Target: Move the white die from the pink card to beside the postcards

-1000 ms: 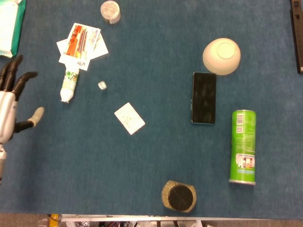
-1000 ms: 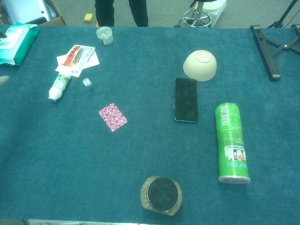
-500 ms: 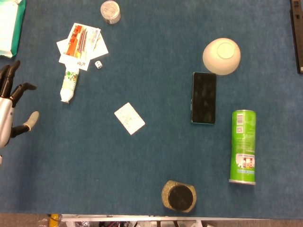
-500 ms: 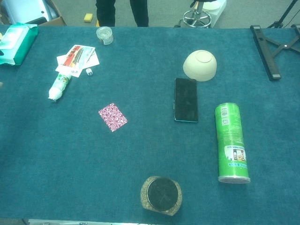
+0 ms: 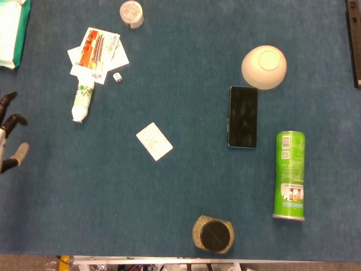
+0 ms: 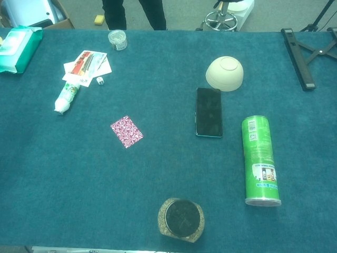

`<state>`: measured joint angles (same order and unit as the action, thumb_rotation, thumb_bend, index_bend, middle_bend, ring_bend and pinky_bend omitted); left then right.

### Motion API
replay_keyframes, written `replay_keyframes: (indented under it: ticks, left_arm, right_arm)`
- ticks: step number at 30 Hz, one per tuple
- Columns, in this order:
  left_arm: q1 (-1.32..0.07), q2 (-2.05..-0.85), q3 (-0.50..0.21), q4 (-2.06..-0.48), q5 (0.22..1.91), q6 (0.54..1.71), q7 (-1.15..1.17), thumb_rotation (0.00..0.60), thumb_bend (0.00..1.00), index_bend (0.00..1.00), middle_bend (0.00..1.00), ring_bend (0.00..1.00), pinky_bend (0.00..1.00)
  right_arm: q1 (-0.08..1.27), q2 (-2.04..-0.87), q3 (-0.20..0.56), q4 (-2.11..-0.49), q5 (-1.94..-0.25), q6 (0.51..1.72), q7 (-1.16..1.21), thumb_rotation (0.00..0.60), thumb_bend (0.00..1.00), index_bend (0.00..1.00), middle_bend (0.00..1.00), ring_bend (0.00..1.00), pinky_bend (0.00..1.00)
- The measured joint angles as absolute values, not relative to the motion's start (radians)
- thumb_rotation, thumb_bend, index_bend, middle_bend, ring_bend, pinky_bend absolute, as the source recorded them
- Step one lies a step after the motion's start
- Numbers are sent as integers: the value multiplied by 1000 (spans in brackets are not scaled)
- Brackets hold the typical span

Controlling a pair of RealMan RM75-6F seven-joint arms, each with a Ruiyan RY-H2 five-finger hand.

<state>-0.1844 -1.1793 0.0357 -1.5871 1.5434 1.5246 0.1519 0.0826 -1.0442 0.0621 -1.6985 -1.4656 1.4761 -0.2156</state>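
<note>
- The white die [image 5: 117,77] [image 6: 99,80] rests on the table's blue cloth just beside the postcards [image 5: 97,52] [image 6: 86,64], at their lower right edge, near the far left corner of the table.
- The pink card [image 6: 126,132] [image 5: 154,141] lies flat and bare nearer the middle of the table, well apart from the die.
- The left hand [image 5: 10,135] shows only at the left edge of the head view, over the table's left edge, fingers spread apart and holding nothing.
- The right hand appears in neither view.
- A white and green tube [image 5: 83,97] [image 6: 66,94] lies with its upper end on the postcards' lower edge.
- A small clear jar [image 5: 131,13] [image 6: 117,39] stands at the far edge, beyond the postcards.
- An upturned cream bowl [image 5: 264,67] [image 6: 225,73] sits right of centre, with a black phone [image 5: 243,124] [image 6: 209,112] lying just in front of it.
- A green can [image 5: 289,175] [image 6: 259,159] lies on its side toward the right edge.
- A dark-lidded round container [image 5: 213,234] [image 6: 181,219] stands at the near edge.
- A green wipes pack [image 6: 19,48] sits at the far left corner.
</note>
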Motion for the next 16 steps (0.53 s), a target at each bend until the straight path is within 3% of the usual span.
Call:
replay_keyframes:
  ticks: [16]
  left_arm:
    - [-152,-1198,32,-1518,1502,1481,230,600,243,419,136,53,199]
  right_arm:
    - [83,-1031,63,-1701,-1454,1458,-207,600,0,553,407,432,568]
